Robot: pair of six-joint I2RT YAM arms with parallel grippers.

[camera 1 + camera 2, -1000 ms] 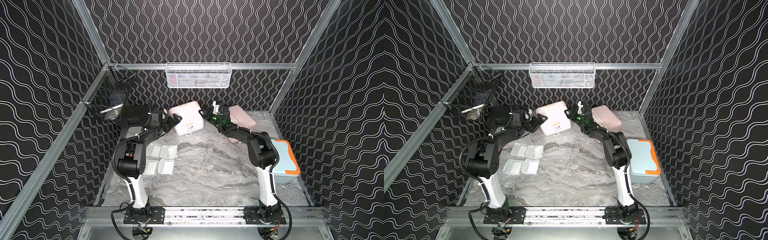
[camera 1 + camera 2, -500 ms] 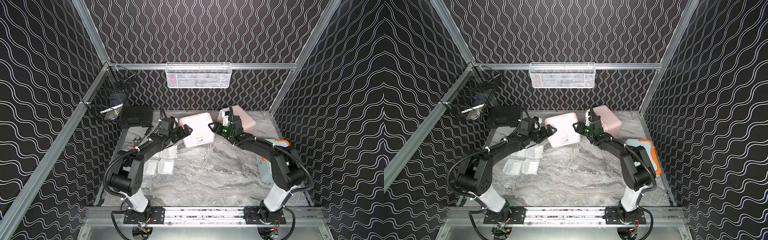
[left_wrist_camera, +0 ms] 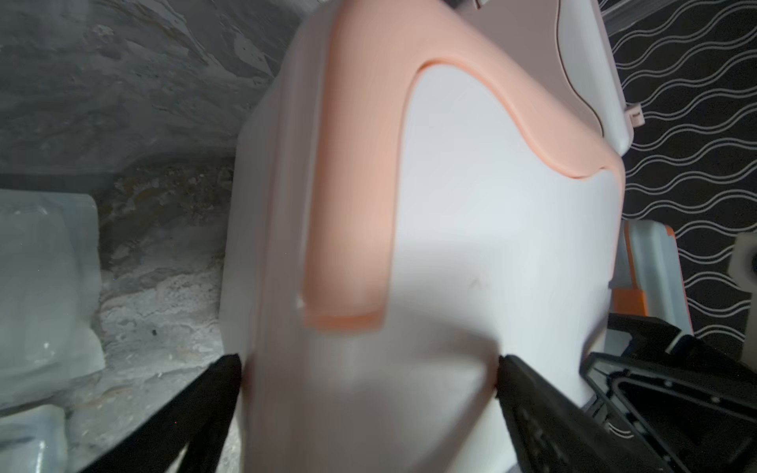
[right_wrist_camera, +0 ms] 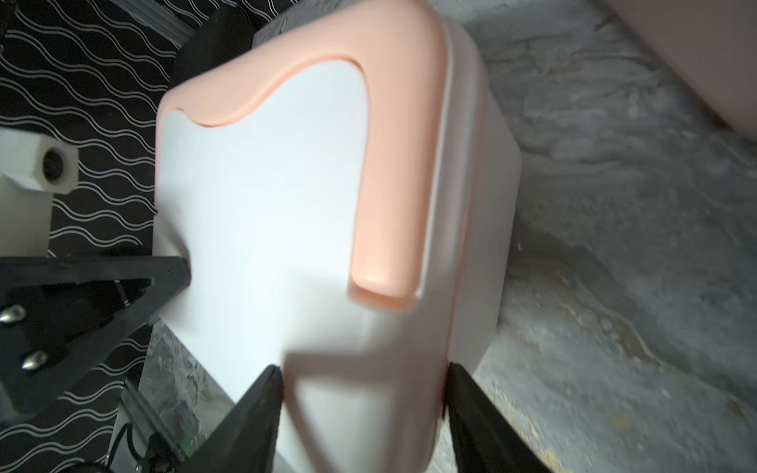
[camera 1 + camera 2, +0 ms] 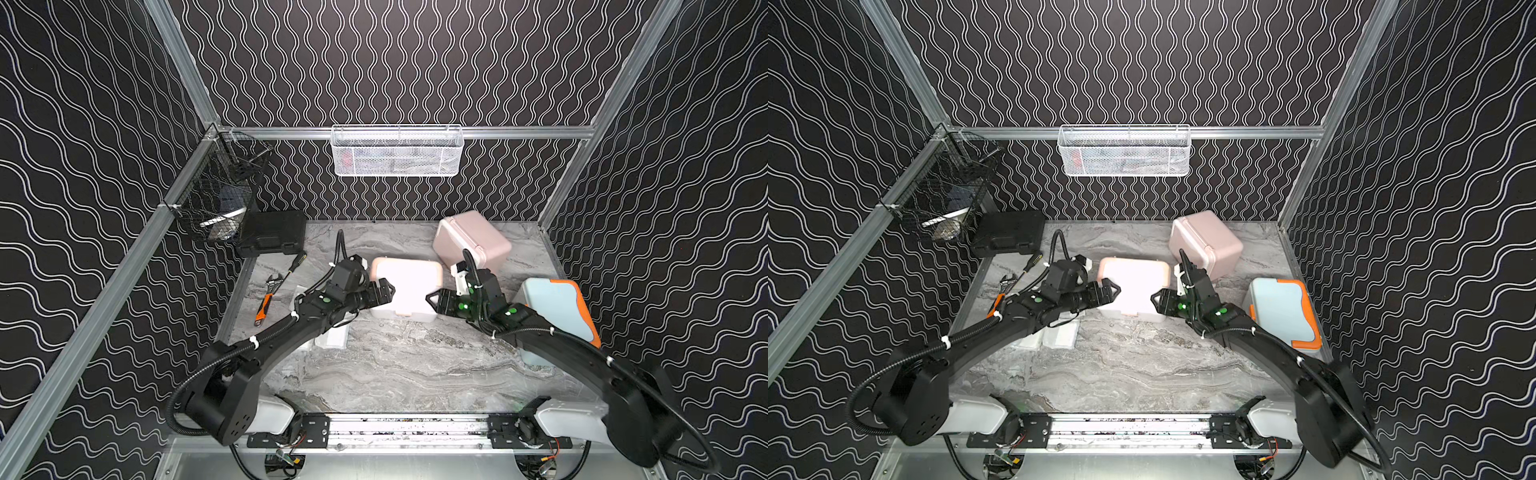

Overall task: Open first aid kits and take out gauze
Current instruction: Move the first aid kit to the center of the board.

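Observation:
The white first aid kit with peach trim (image 5: 409, 286) (image 5: 1136, 286) is at mid-table with its lid closed, held from both ends. My left gripper (image 5: 384, 291) (image 3: 366, 368) is open at its left end, jaws spread wide across the box. My right gripper (image 5: 432, 299) (image 4: 364, 374) is shut on its right end at the lid edge. The pink kit (image 5: 471, 241) stands tilted at the back right. The light blue kit (image 5: 557, 307) lies at the right edge, partly under my right arm. Gauze packets (image 5: 332, 336) (image 3: 41, 286) lie on the table beneath my left arm.
A flat black hard case (image 5: 272, 232) sits at the back left. An orange-handled wrench (image 5: 266, 297) and a screwdriver (image 5: 297, 264) lie in front of it. A black wire basket (image 5: 216, 195) hangs on the left rail and a white mesh basket (image 5: 397, 151) on the back rail.
Both grippers have brought the white kit from the back of the table toward the middle. The arms have swung outward and lower, uncovering the black case and tools.

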